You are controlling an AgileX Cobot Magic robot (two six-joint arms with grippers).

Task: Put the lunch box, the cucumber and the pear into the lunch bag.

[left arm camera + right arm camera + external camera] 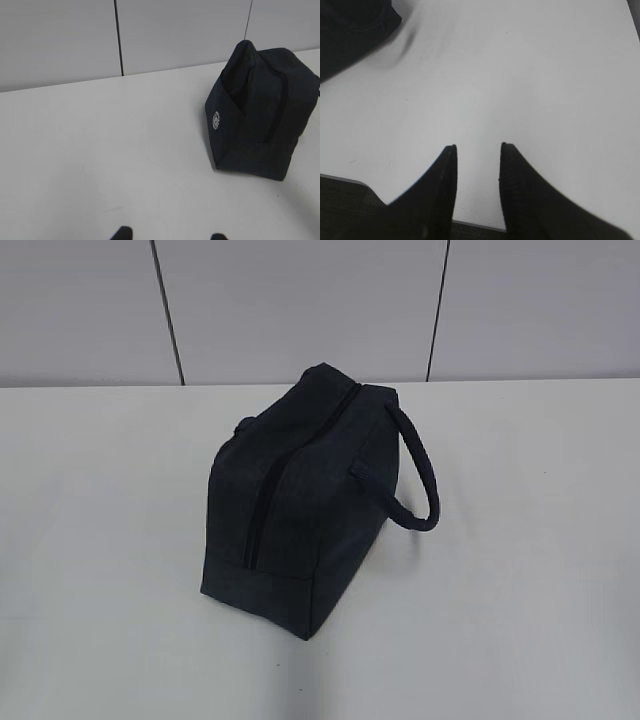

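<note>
The dark navy lunch bag [300, 500] stands in the middle of the white table with its zipper shut and its looped handle [420, 475] hanging to the right. It also shows at the right of the left wrist view [260, 115] and in the top left corner of the right wrist view [350, 30]. The lunch box, the cucumber and the pear are out of view. My left gripper [170, 235] is open and empty, high over bare table left of the bag. My right gripper [477, 147] is open and empty near the table's front edge, right of the bag.
The white table [520, 590] reaches back to a grey panelled wall [300, 300]. Its front edge [350, 181] shows just under my right gripper. No arm shows in the exterior view.
</note>
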